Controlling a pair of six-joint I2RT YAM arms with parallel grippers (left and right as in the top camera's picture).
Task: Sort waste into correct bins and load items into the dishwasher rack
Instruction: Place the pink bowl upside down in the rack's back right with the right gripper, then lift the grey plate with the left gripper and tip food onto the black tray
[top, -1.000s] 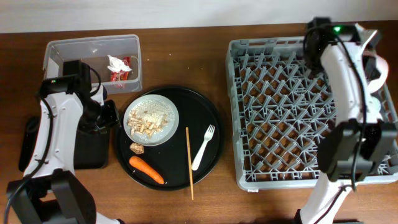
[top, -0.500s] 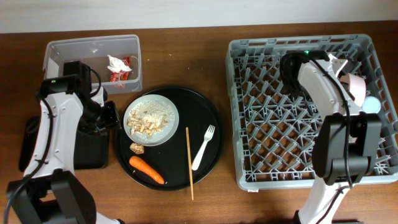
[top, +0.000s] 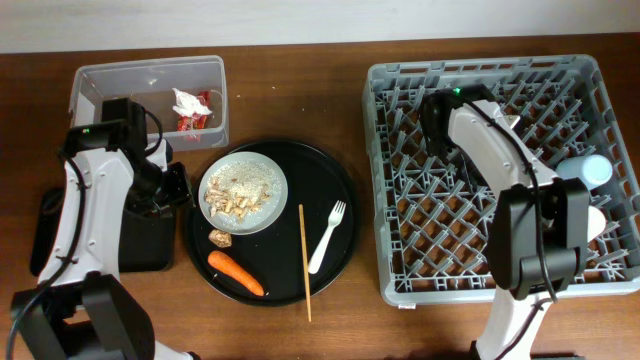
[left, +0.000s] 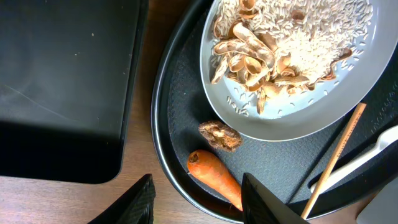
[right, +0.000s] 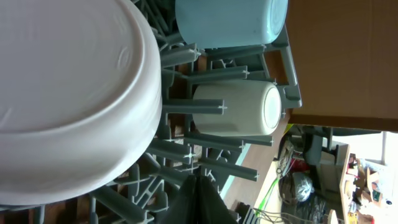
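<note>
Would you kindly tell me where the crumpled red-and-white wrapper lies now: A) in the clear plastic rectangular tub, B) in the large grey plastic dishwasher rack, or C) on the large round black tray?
A: the overhead view shows the crumpled red-and-white wrapper lying inside the clear plastic rectangular tub.

Even, bright, soft-shadowed light; sharp overhead, slightly soft close-up wrist views.
</note>
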